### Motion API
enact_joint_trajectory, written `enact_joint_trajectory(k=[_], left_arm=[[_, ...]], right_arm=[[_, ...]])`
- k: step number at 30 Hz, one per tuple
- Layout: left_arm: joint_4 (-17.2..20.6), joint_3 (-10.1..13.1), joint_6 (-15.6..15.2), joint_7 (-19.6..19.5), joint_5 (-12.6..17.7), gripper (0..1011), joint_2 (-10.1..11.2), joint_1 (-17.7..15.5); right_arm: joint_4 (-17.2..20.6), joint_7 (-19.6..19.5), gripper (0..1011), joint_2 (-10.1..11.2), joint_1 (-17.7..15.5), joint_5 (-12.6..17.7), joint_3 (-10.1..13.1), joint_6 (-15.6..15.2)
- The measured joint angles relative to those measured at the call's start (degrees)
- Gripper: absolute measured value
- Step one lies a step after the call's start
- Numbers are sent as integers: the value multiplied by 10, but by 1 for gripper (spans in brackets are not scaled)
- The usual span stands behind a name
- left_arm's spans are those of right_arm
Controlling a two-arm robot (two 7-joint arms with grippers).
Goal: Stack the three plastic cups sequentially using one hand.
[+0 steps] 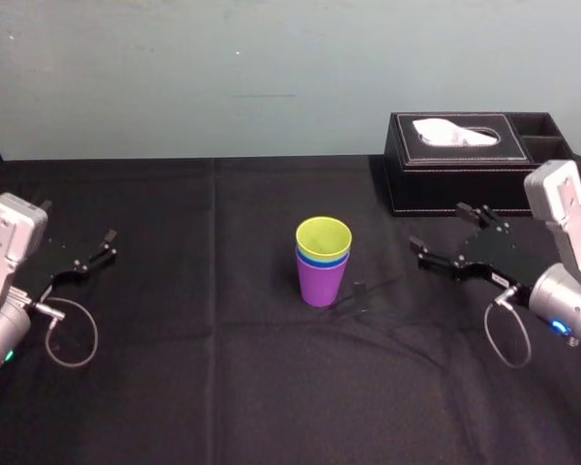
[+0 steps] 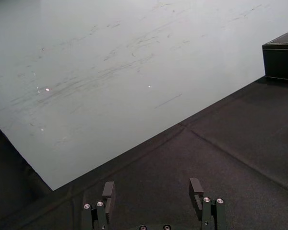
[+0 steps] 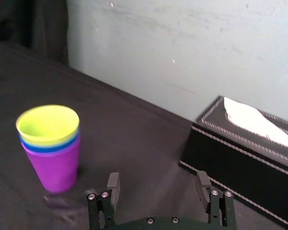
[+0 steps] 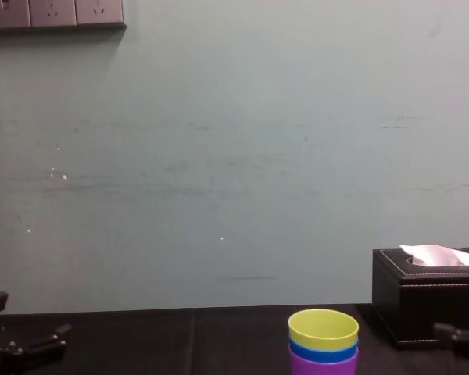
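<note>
While the cups (image 1: 322, 262) are standing nested, the right gripper (image 1: 438, 226) is hovering well apart, fingers wide and empty; left gripper (image 1: 77, 223) is idling, wide too.

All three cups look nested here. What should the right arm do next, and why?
Probably just draw the right gripper back to rest: the yellow-green cup sits in the blue cup, that in the purple cup, upright, and the jaws stand open, clear of the cups. The left gripper is parked far left.
</note>
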State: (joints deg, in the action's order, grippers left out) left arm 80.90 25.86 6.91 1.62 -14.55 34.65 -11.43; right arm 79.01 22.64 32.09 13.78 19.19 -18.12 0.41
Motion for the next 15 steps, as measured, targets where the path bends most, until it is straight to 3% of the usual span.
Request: enact_joint_trajectory(k=[15], left_arm=[[0, 0, 0, 0, 0, 1010, 0, 0]], right_arm=[[1, -1, 1003, 0, 0, -1, 0, 1]])
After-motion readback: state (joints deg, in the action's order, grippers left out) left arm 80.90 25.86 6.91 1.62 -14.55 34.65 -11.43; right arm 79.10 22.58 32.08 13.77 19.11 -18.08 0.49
